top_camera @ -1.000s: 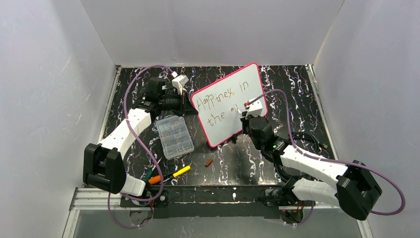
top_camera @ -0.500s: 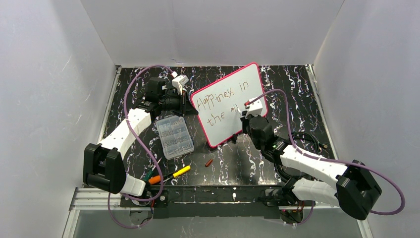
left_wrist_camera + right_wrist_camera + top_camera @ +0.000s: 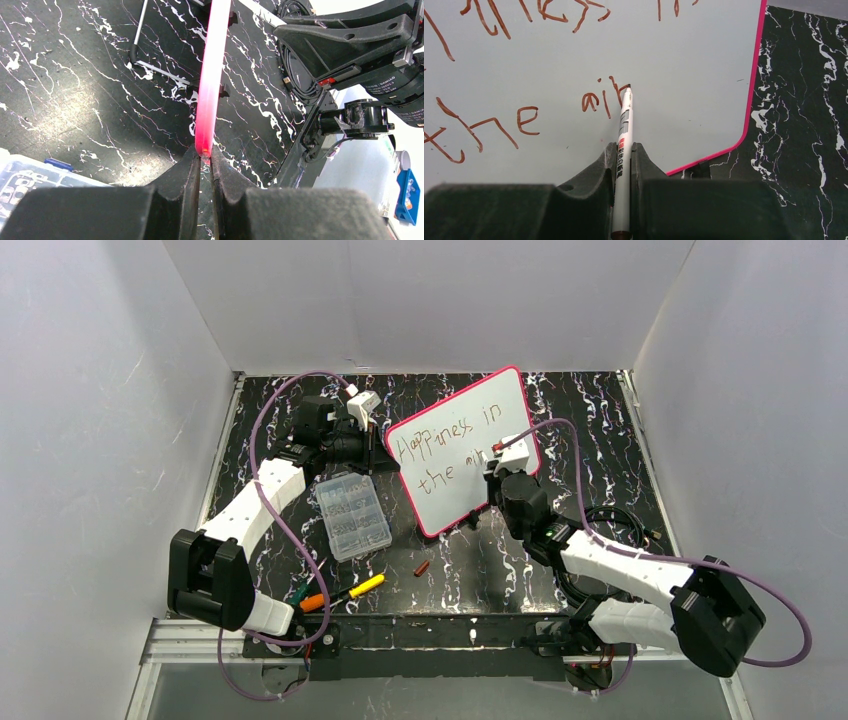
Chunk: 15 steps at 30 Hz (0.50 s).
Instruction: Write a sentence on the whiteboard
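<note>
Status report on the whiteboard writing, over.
Left gripper shut on the whiteboard, at its rim. Right gripper shut on the marker, tip at the sentence, last stroke of "air". Nothing blocking the board.

Sentence (image 3: 440,440) on the whiteboard (image 3: 445,502) reads "Happiness in" up top, "the" below; right wrist view shows "the ai" plus an unfinished stroke; marker (image 3: 623,135) label print too small to read
</note>
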Each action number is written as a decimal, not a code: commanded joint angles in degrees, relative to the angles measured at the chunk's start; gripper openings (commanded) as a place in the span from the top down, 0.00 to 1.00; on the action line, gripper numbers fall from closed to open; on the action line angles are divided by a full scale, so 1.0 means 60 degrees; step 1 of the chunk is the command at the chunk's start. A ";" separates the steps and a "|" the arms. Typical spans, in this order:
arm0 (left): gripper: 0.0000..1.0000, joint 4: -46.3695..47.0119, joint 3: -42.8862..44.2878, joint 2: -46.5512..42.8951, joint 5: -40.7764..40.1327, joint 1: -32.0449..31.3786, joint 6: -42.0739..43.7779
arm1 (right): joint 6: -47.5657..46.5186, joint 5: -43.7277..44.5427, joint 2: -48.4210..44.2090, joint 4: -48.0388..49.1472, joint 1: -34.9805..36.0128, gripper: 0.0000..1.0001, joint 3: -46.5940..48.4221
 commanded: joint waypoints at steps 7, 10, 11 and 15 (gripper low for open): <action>1.00 0.0113 0.0148 -0.0302 0.0450 -0.0050 -0.0023 | 0.0033 0.0219 -0.0295 0.0478 -0.0037 0.99 0.0160; 1.00 0.0113 0.0148 -0.0312 0.0454 -0.0060 -0.0025 | 0.0281 0.0334 -0.0802 0.0258 -0.0037 0.99 -0.0036; 1.00 0.0113 0.0146 -0.0311 0.0451 -0.0061 -0.0030 | 0.0301 0.0459 -0.0900 0.0158 -0.0037 0.99 -0.0083; 1.00 0.0113 0.0141 -0.0323 0.0465 -0.0059 -0.0042 | 0.0323 0.0509 -0.0895 -0.0075 -0.0077 0.99 -0.0241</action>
